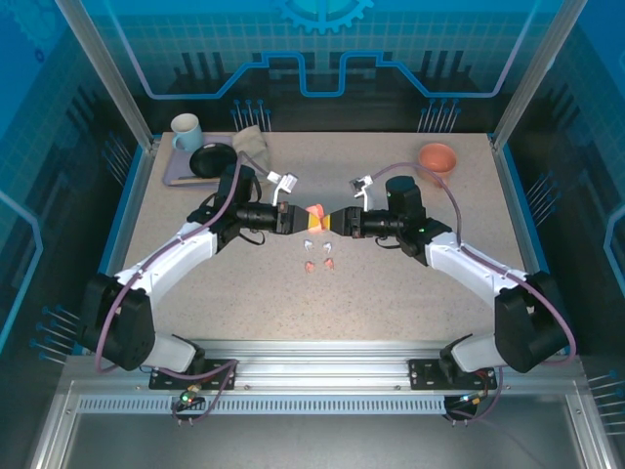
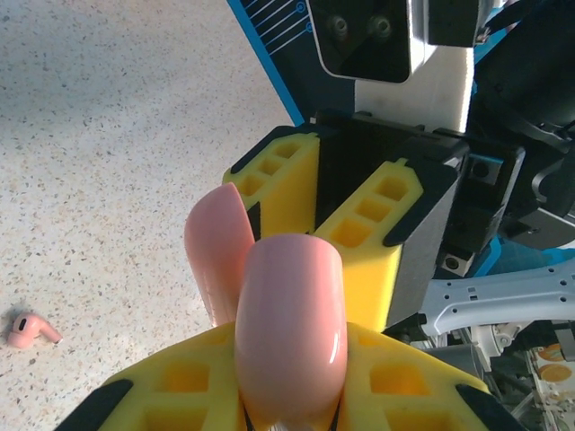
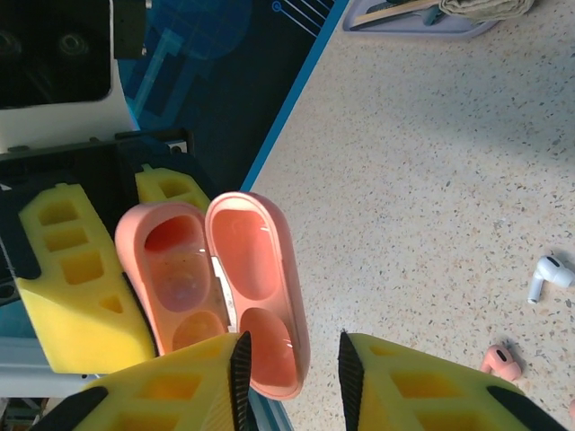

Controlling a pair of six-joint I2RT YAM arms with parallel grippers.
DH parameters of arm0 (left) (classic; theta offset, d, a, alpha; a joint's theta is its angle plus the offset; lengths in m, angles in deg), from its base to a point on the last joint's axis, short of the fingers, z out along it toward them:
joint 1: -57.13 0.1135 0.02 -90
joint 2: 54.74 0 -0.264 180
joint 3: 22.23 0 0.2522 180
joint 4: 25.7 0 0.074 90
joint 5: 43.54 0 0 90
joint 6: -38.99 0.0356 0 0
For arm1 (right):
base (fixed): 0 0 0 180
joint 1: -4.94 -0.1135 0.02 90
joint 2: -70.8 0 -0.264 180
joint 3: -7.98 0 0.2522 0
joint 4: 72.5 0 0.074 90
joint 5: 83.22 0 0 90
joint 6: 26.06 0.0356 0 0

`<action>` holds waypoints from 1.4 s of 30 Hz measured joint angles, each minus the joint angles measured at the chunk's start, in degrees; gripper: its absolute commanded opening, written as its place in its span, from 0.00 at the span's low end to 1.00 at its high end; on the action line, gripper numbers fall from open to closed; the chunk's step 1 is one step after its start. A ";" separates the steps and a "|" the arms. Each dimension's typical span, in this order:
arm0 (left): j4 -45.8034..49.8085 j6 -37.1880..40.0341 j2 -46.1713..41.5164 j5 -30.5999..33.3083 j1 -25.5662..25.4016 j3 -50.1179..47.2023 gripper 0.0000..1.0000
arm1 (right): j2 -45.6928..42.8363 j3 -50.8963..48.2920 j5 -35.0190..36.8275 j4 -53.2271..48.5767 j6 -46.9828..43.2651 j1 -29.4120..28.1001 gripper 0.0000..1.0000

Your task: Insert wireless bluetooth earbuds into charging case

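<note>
- Earbuds [image 1: 310,265]: small pieces lying loose on the speckled surface [image 1: 410,283], in a close cluster just on the near side of the charging case; all outside the case
- White earbud [image 3: 546,274]: on its side on the surface in the right wrist view; pink earbud [image 3: 500,362] near it, the two apart
- Charging case [image 3: 171,269]: pink, raised above the surface at the middle, between the two arms; lid [image 3: 256,287] swung open beside the body; the moulded sockets in the body show no earbuds in them
- Left claw [image 1: 298,217]: closed on the body of the charging case, its yellow fingers [image 3: 72,278] pressing the case from both sides
- Right claw [image 3: 295,364]: facing the left claw from the opposite side; jaws partly open, standing either side of the free end of the lid; a gap shows between the lid and one fingertip, so nothing is gripped
- Far left corner of the surface: lavender tray [image 1: 174,176] bearing a pale mug [image 1: 186,130] and a dark dish [image 1: 212,160]; a folded cloth [image 1: 252,145] just beside the tray
- Far right of the surface: orange bowl [image 1: 437,158], well apart from the case
</note>
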 measured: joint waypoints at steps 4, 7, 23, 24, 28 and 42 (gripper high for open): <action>0.09 0.00 0.26 -1.05 0.00 0.74 0.02 | 0.20 0.00 -0.22 0.04 -0.42 -0.02 0.32; 0.22 0.02 0.63 -1.68 0.00 1.14 0.02 | 0.72 0.00 -0.46 0.11 -0.46 -0.02 0.30; 0.50 0.85 1.95 -1.92 0.28 1.18 0.16 | 4.17 2.14 -2.73 -0.11 -1.05 0.02 0.00; 0.50 0.85 1.95 -1.92 0.28 1.18 0.22 | 4.17 2.14 -2.73 -0.11 -1.07 0.02 0.00; 0.52 1.53 2.19 -2.01 0.15 1.22 0.54 | 4.17 2.25 -2.54 -0.26 -1.07 0.13 0.00; 18.03 12.11 5.62 -0.85 5.07 17.88 0.84 | 9.18 21.38 4.17 -25.79 -20.87 3.06 0.00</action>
